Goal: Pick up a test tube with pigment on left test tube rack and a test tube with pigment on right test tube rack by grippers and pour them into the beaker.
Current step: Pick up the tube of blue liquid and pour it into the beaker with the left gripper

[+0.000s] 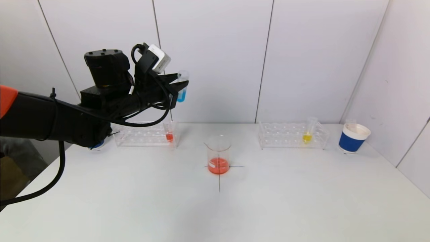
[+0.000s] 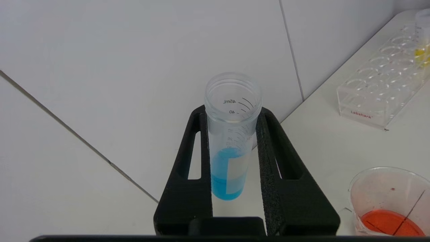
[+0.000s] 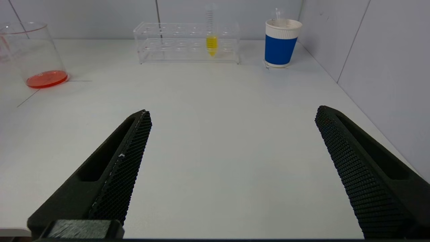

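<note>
A smooth white counter (image 1: pixel 141 208) fills the lower part of the head view, marked near its middle by thin dark lines that cross (image 1: pixel 219 174). Behind it stands a white panelled back wall (image 1: pixel 215 60), divided by narrow dark vertical seams. A second white panelled side wall (image 1: pixel 399 84) closes the right side and meets the back wall at a corner. The light is even and soft, leaving only faint shadows on the counter. At the far left, past the counter's edge, a dim brownish area (image 1: pixel 11 174) shows.
</note>
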You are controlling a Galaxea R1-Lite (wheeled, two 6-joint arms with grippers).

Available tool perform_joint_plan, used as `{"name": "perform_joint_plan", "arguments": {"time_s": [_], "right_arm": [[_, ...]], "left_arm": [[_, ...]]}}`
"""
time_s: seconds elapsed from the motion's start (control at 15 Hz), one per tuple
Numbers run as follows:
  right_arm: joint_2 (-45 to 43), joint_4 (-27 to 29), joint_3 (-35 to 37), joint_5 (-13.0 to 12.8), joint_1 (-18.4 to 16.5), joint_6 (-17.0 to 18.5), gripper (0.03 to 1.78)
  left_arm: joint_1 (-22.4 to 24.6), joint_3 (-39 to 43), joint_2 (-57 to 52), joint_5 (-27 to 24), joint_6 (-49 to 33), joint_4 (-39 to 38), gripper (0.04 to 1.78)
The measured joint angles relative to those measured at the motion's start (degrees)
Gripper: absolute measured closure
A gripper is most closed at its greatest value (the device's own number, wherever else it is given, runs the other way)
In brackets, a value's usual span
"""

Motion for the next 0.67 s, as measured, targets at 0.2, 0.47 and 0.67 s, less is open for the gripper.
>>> {"name": "perform_joint_plan", "arguments": {"time_s": [0.2, 0.47, 0.67], "right_arm": [[0.0, 0.0, 0.0, 0.0, -0.02, 0.02, 0.04], [0.0, 0.0, 0.0, 0.0, 0.0, 0.0, 0.04], [0.0, 0.0, 0.0, 0.0, 0.0, 0.0, 0.04]], "left_arm": [[-0.21, -0.04, 1.32, -0.63, 4.17, -0.06, 1.4], [-0.23, -0.04, 1.73, -4.38, 9.29, -0.3, 1.4], [-0.23, 0.49, 1.99, -6.67, 15.77, -0.27, 1.4]]}}
